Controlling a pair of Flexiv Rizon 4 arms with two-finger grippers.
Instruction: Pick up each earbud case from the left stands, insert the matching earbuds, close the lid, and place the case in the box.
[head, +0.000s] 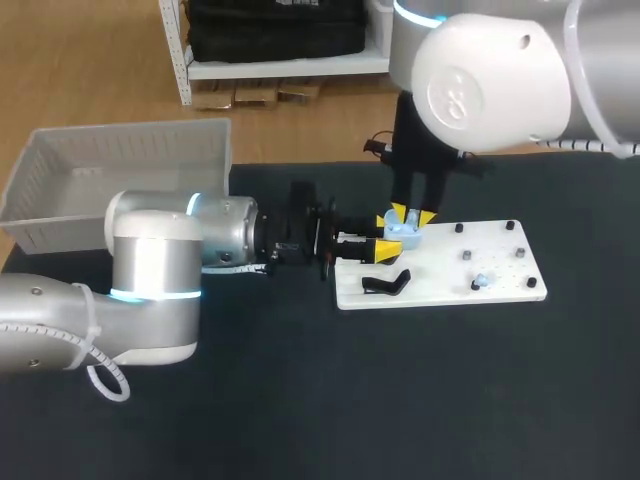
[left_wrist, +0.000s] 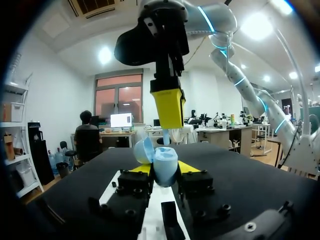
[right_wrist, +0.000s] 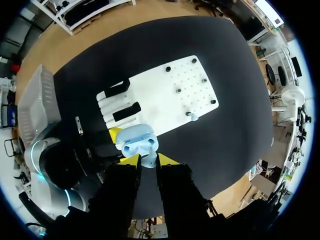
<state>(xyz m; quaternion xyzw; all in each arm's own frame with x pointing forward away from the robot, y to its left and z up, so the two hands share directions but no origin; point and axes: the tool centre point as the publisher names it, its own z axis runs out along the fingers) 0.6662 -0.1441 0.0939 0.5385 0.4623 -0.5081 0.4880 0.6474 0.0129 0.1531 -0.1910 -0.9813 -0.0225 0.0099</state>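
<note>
A light blue earbud case (left_wrist: 163, 162) stands with its lid open, and my left gripper (left_wrist: 164, 170) is shut on its sides. In the head view the case (head: 404, 236) is over the back left part of the white board (head: 450, 268). My right gripper (head: 407, 216) hangs straight above it, shut on a pale blue earbud (right_wrist: 148, 160) whose stem (left_wrist: 166, 135) points down at the open case (right_wrist: 137, 141). A second earbud (head: 481, 281) sits on a peg at the board's right side, also seen as the earbud (right_wrist: 194, 117) ahead of my right gripper (right_wrist: 149, 160).
A grey bin (head: 120, 175) stands at the back left of the dark table. Black stands (head: 385, 283) rise from the board's left part, and several small black pegs (head: 466, 256) stud its right half.
</note>
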